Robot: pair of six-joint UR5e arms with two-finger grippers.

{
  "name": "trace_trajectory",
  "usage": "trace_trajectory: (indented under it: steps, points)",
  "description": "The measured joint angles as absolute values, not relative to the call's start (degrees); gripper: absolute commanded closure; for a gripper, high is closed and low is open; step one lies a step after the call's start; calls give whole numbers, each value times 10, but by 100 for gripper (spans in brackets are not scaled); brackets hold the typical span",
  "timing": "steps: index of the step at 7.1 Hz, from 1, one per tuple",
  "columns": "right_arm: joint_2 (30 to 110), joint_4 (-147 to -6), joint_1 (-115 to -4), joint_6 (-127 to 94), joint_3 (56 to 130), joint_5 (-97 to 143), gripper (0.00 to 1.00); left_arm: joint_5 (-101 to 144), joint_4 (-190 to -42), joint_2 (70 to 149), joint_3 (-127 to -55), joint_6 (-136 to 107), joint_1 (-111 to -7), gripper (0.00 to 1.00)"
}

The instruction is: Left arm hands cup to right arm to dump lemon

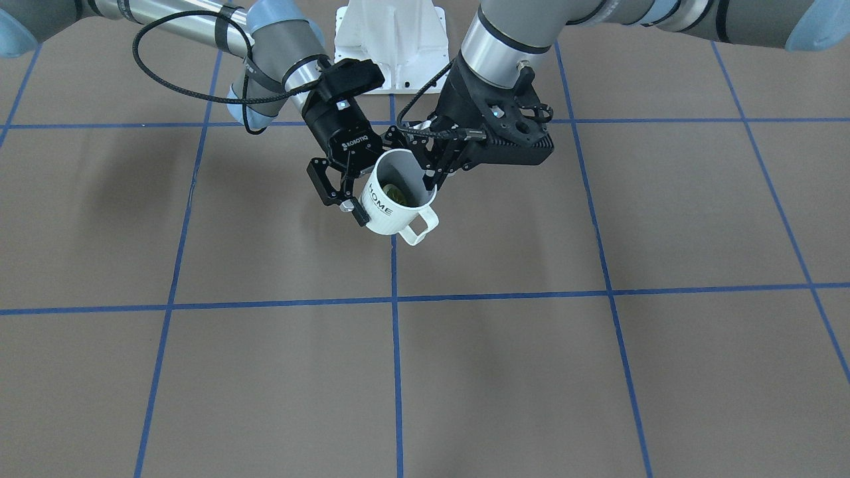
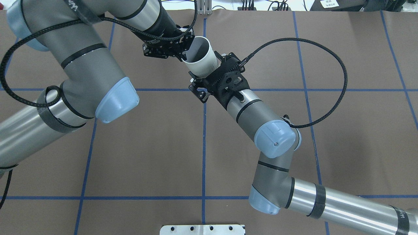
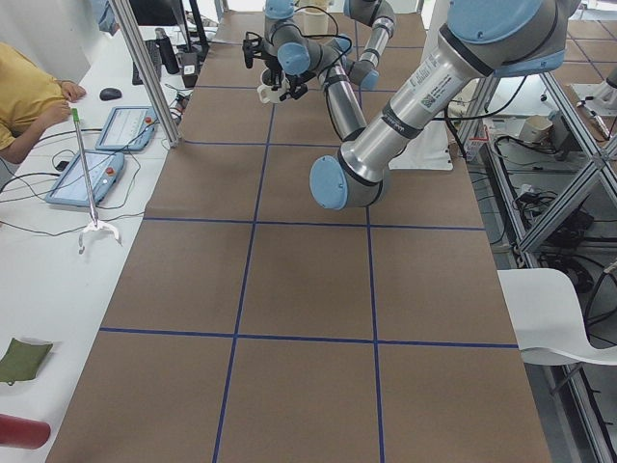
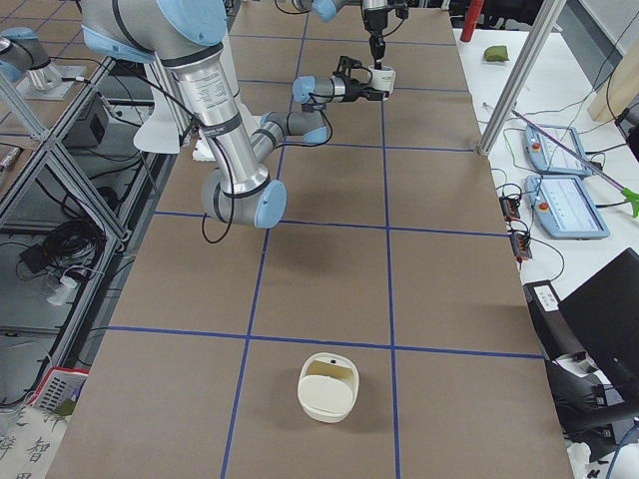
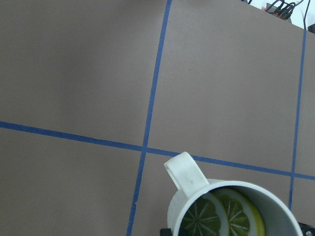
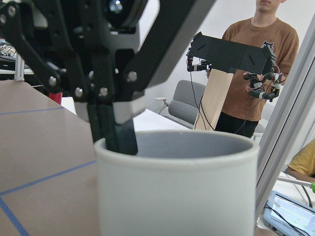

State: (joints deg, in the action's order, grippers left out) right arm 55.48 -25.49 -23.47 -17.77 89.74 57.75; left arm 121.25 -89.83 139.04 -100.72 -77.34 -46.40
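The cup [image 1: 392,199] hangs above the worktop [image 1: 531,365], caught between both arms, close to upright with its mouth up. The lemon [image 5: 219,219] lies as slices in its bottom.

The left fingers [image 1: 433,174] come down on the rim from above and are closed on the wall, one inside the mouth and one outside. The cup hangs below them, its long axis running down and away from their tips.

The right fingers [image 1: 359,214] come in from the side, across that axis, and are spread wide with the cup's body between them. The near tip lies against the wall by the "HOME" lettering; the far one is hidden behind the cup. I cannot tell whether they are pressing or only bracketing it. The right wrist view has the cup wall close up in its lower middle, so the body sits deep between them.

The handle [image 1: 420,229] juts out on the side away from the right fingers, touched by neither set.

My judgement is that the hand-over depends on the right fingers clamping squarely on the wall before the left fingers let go of the rim; otherwise the cup drops.
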Motion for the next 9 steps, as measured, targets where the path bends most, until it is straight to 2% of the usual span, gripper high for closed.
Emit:
trace_trajectory:
  steps: [6,7,8,9]
  points:
    - [556,-255,-235,-173,897,577,7,1214,-898,1389,-1018,-773,-460,100]
    - [556,-255,-234,-173,897,577,17,1215,-898,1389,-1019,-773,-460,100]
    - [556,-255,-234,-173,897,577,44,1215,-898,1388,-1019,-773,-459,83]
    - [556,-255,-233,-173,897,578,65,1215,-898,1388,-1020,-773,-459,1]
